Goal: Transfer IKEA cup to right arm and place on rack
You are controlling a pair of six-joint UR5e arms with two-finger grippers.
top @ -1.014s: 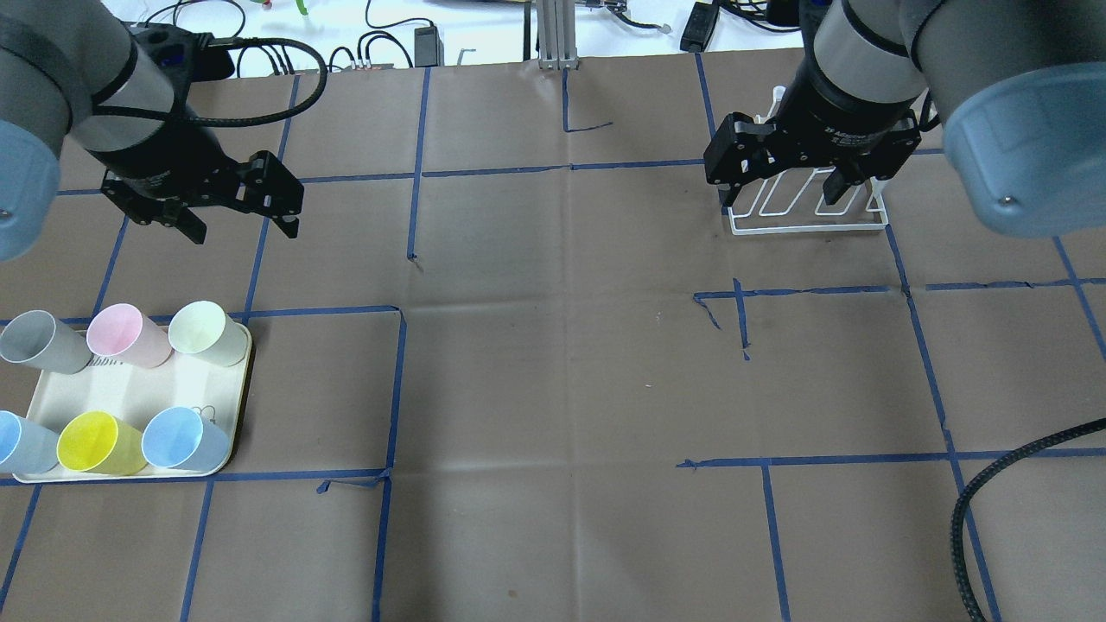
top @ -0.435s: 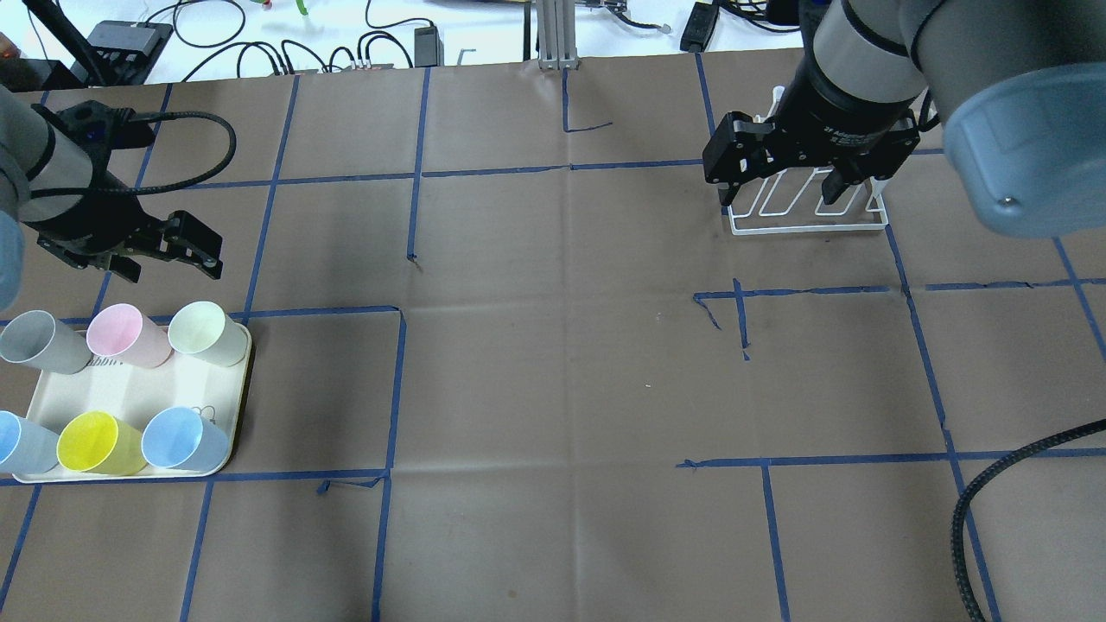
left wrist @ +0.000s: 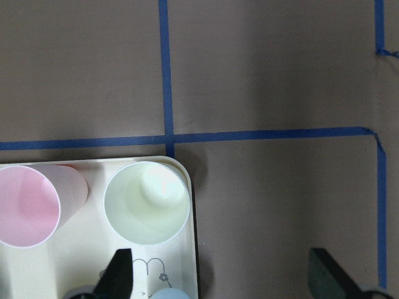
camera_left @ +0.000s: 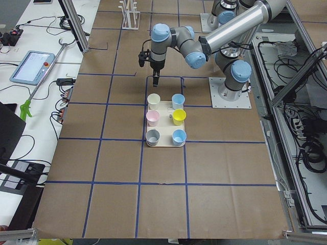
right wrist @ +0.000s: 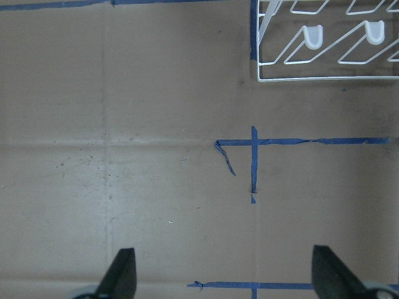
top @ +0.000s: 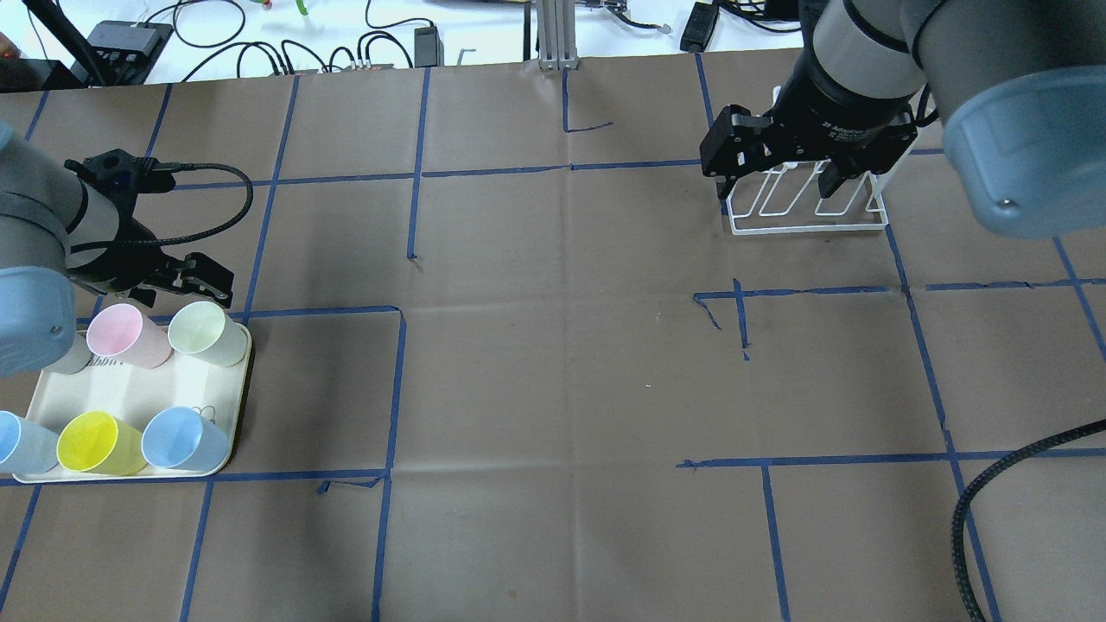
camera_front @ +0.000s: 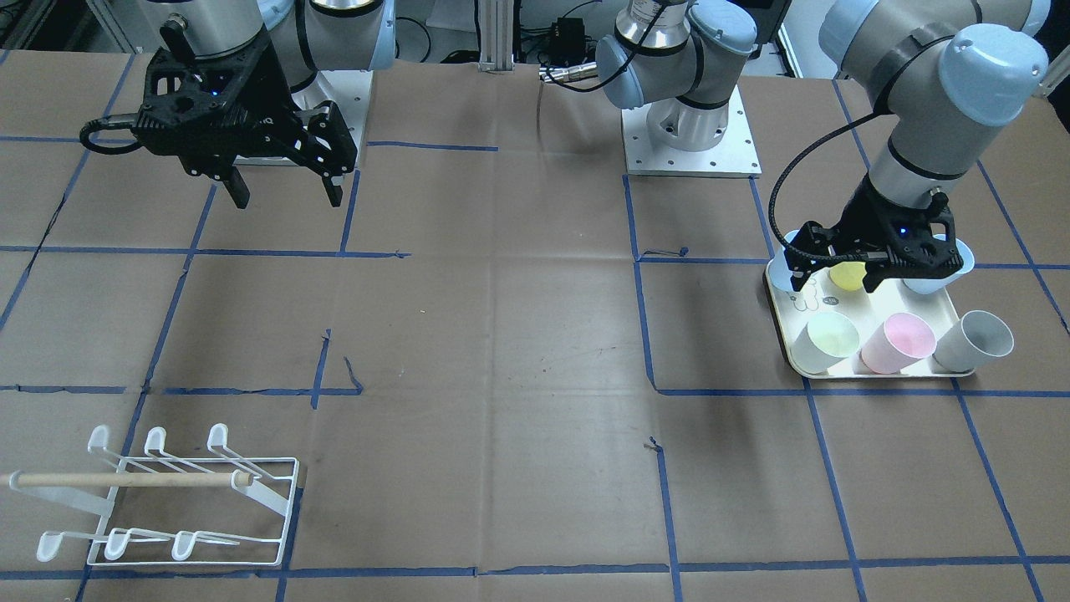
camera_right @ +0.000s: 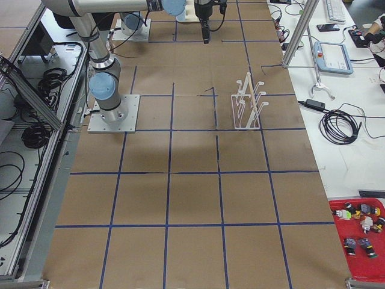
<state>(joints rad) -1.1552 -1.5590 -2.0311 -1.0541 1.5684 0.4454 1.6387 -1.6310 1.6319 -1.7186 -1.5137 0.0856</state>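
Silver arms [camera_front: 886, 42] wear light-blue joint caps [camera_front: 993, 75] — black jaws, ribbed hose [camera_front: 775, 196].

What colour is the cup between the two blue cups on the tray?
The cup is yellow; the overhead exterior view shows it best.

A brown-papered tabletop [top: 553, 389] gridded with blue tape [top: 417, 130] carries a cream tray [top: 130, 384] at its near left. Black cables [top: 285, 56] trail along the far edge. Off that edge, a tablet [camera_left: 31, 66] and a red tray [camera_right: 367, 268] of small parts lie on white surfaces.
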